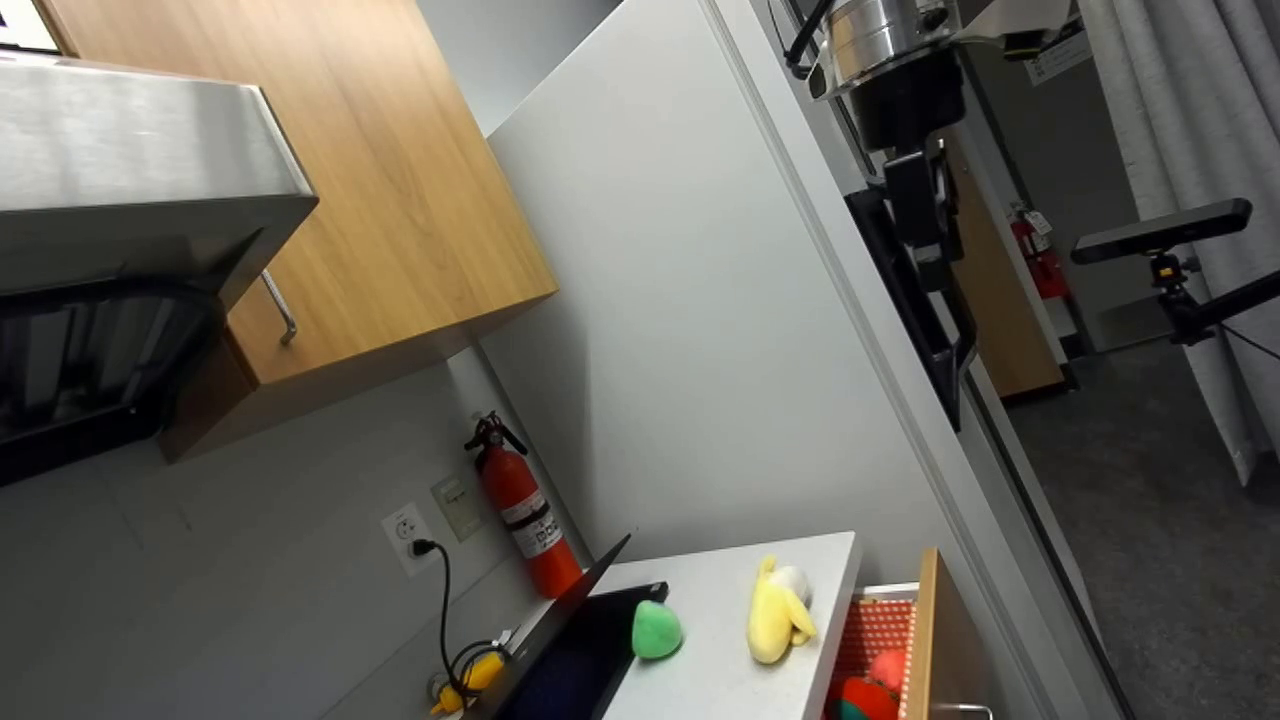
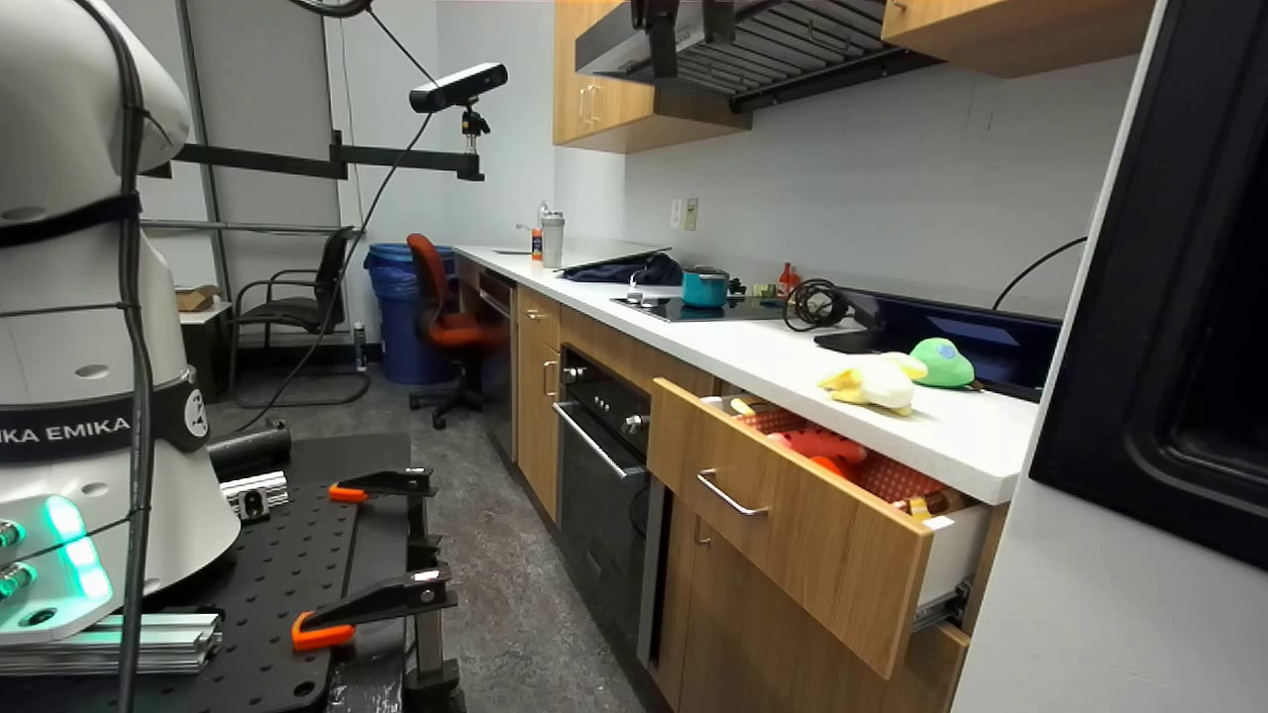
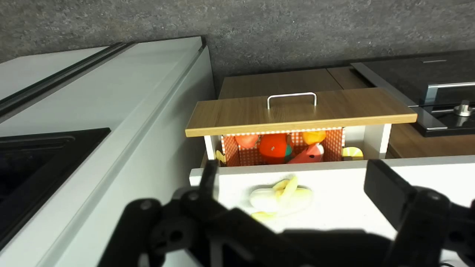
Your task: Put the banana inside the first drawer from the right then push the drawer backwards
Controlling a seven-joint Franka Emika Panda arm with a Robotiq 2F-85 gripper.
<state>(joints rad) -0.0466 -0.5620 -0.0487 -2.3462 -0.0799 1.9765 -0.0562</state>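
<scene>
The banana is a yellow plush with peeled flaps and a white end. It lies on the white counter top in both exterior views (image 1: 770, 625) (image 2: 877, 381) and in the wrist view (image 3: 291, 198), just behind the drawer opening. The drawer (image 2: 783, 515) is pulled out, with a wooden front and silver handle. It also shows in an exterior view (image 1: 935, 640) and in the wrist view (image 3: 300, 111). My gripper (image 3: 292, 170) is open and empty, with fingers wide apart. It hangs high above the counter in an exterior view (image 1: 945, 350).
A checkered basket (image 3: 232, 150) with red and orange toys sits in the drawer. A green plush (image 2: 941, 364) lies behind the banana on the counter (image 2: 773, 352), near a dark open case (image 1: 570, 640). A tall white panel (image 1: 720, 300) stands beside the drawer.
</scene>
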